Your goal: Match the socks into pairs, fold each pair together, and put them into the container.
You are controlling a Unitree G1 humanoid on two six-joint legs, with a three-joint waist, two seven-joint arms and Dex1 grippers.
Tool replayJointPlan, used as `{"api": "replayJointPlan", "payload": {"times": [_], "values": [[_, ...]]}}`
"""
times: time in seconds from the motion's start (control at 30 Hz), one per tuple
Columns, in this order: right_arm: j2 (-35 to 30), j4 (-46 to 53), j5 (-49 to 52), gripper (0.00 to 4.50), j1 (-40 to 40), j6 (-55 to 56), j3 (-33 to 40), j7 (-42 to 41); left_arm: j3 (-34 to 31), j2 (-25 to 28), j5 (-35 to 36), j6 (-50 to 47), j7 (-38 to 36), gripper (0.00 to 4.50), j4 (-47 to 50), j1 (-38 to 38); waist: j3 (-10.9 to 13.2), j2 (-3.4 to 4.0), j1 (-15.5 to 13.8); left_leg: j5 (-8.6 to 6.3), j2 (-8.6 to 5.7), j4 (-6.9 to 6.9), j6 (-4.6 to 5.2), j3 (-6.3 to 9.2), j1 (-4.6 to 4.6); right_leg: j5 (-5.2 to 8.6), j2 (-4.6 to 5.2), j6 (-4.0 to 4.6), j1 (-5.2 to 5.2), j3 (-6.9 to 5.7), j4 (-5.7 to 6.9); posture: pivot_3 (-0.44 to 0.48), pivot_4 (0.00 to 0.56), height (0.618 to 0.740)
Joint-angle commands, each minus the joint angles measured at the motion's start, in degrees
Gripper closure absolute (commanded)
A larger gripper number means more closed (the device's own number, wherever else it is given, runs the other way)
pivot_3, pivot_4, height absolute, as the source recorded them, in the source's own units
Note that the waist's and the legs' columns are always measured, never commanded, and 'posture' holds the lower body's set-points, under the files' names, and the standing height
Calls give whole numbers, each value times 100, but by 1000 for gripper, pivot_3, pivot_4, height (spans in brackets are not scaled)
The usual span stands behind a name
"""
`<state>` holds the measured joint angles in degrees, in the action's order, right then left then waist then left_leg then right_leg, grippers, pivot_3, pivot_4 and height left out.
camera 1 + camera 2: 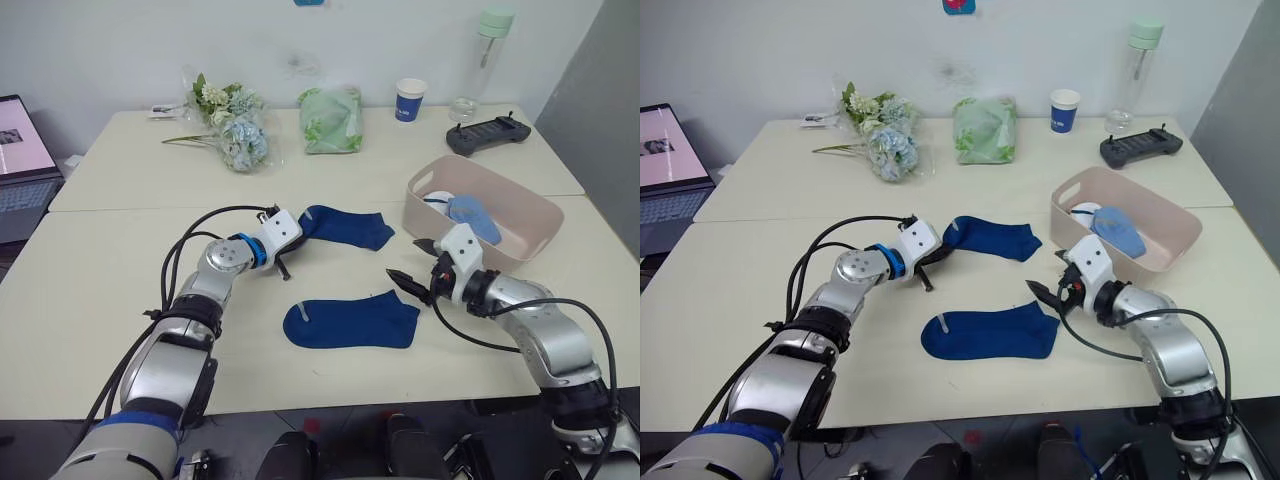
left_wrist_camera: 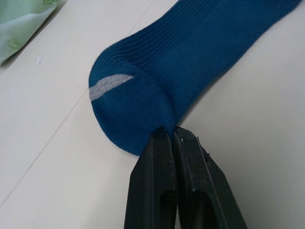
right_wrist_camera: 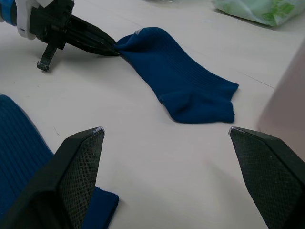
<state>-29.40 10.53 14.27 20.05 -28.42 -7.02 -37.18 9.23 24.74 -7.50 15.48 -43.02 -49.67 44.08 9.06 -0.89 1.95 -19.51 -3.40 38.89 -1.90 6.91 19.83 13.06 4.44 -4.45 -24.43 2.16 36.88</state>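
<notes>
Two dark navy socks lie flat on the table. My left gripper (image 1: 300,232) is shut on the toe end of the far sock (image 1: 350,227); the wrist view shows the fingertips (image 2: 164,138) pinching the knit by its grey toe mark. The near sock (image 1: 355,322) lies loose in front. Just right of its cuff, my right gripper (image 1: 408,262) hovers open and holds nothing; between its spread fingers (image 3: 83,162) the far sock (image 3: 183,78) is visible. To the right stands the pale pink container (image 1: 525,245), holding a light blue sock (image 1: 472,215) on top of a white one (image 1: 438,199).
Along the far edge of the table sit a flower bunch (image 1: 235,130), a pale green bag (image 1: 331,118), a blue paper cup (image 1: 410,100), a black controller (image 1: 487,132) and a bottle (image 1: 490,50). A laptop (image 1: 20,160) is at far left.
</notes>
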Motion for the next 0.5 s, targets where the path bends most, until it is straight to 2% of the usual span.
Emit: {"api": "replayJointPlan", "payload": {"times": [0.03,0.13,0.27,0.4,0.5], "values": [[86,-262,11,0,370,-29,-46,-154,-100,219,271,-692,-270,4457,1620,-839,0,0,12,0,2,-1,0,-1,0,0,0,0,-2,1,-1,0,150,740],[308,-505,234,0,564,-126,55,-213,-222,380,450,-1418,-286,4457,3021,-1644,-1,1,7,0,8,-2,-1,3,1,0,0,1,-6,1,-1,0,150,740],[401,-798,289,0,769,-185,134,-290,-440,521,673,-2171,-195,4457,4281,-2375,-1,1,-14,0,13,-1,-1,4,2,-1,3,1,-7,5,1,0,150,740],[511,-1469,262,0,1238,-145,55,-458,-672,760,887,-2820,-174,4457,5375,-3140,1,3,-13,0,13,-1,0,2,1,0,5,2,-6,6,1,0,150,740],[643,-2129,168,0,1633,1,-60,-644,-809,924,1041,-3155,-170,4457,5814,-3479,2,4,-7,-1,13,-5,0,3,0,-1,-1,3,-7,4,2,0,150,740]]}}
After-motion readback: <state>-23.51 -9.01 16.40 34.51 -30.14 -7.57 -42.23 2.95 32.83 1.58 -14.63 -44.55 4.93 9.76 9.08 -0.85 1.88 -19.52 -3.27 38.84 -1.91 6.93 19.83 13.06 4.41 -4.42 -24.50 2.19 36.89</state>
